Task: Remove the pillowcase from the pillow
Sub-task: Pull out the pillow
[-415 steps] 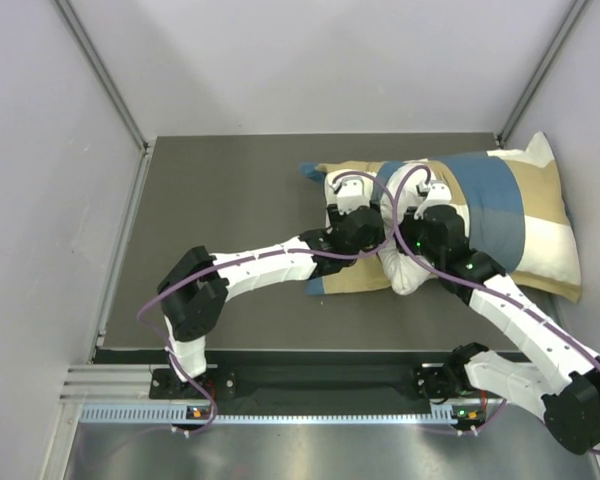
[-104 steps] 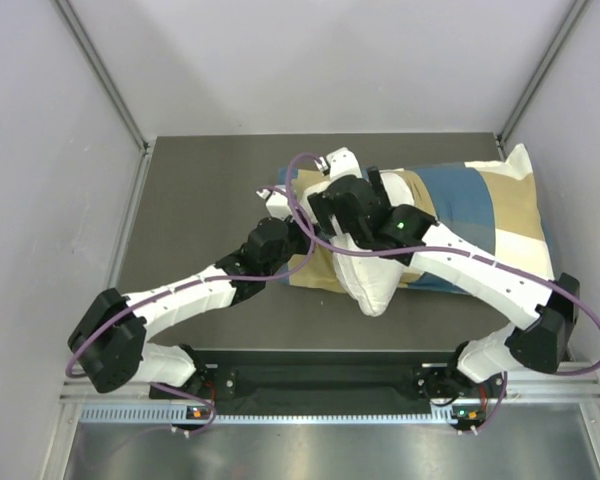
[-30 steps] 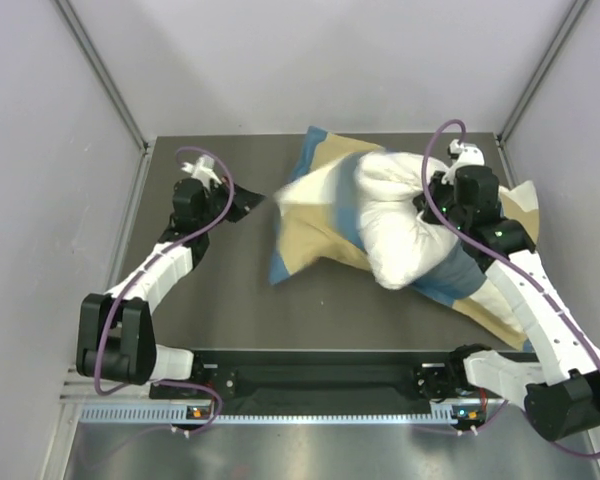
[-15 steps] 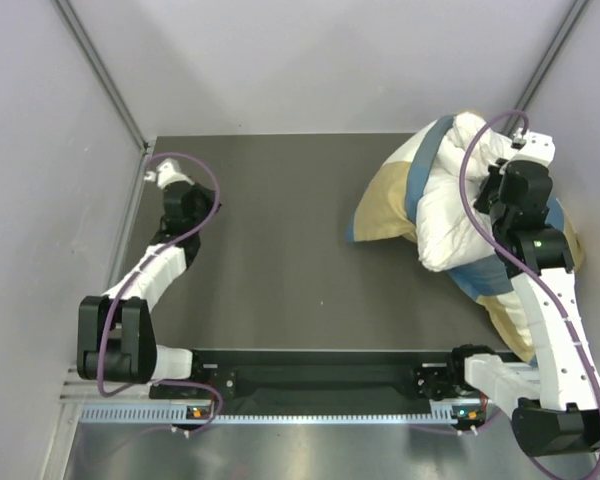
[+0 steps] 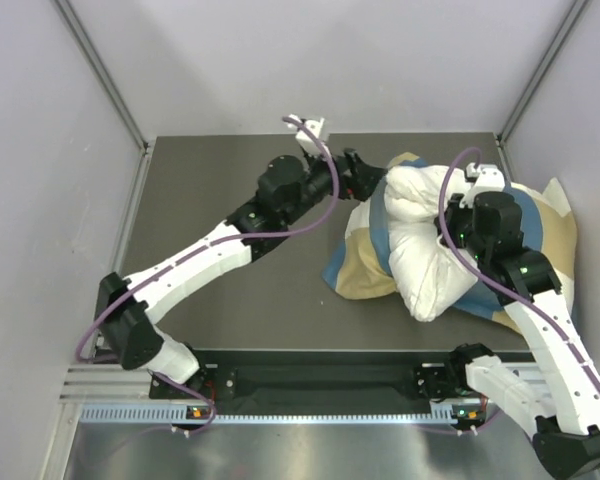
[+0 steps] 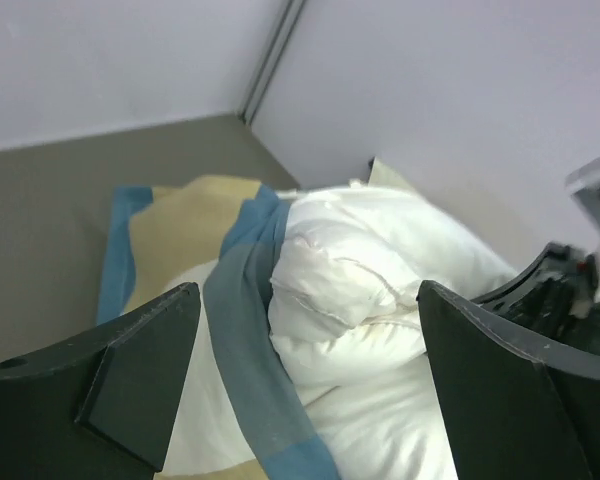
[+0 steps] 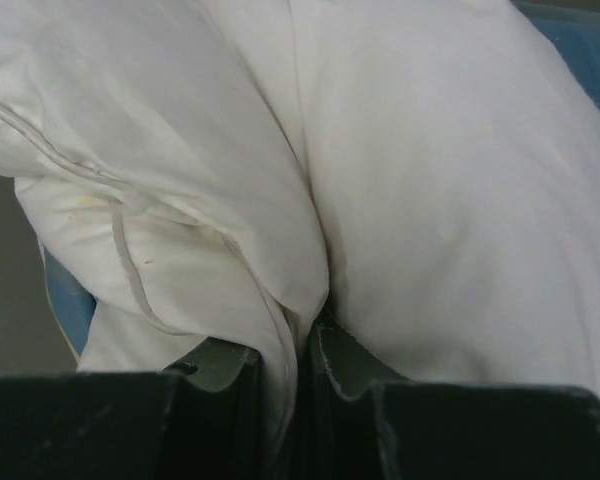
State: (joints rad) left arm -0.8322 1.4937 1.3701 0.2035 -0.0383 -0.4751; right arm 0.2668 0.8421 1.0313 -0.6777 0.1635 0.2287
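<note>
The white pillow [image 5: 420,262] lies bunched at the right of the table, half out of the checked pillowcase [image 5: 358,272], whose blue and tan folds wrap its lower left and right sides. My right gripper [image 5: 443,235] is shut on a fold of the pillow [image 7: 430,180]; the pinched cloth runs down between its fingers [image 7: 220,375]. My left gripper [image 5: 370,180] hangs open just off the pillow's upper left end. In the left wrist view its gripper [image 6: 307,295] frames the pillow [image 6: 380,300] and the pillowcase's blue band [image 6: 252,330], touching neither.
The dark grey table [image 5: 230,200] is boxed in by pale walls at the left, back and right. The right wall [image 5: 580,150] stands close to the pillowcase's far edge. A black rail [image 5: 320,380] with both arm bases runs along the near edge.
My left arm swung from the left wall over to the pillow, and its gripper opened. The right arm carried the pillow and pillowcase from the back right corner toward the middle.
</note>
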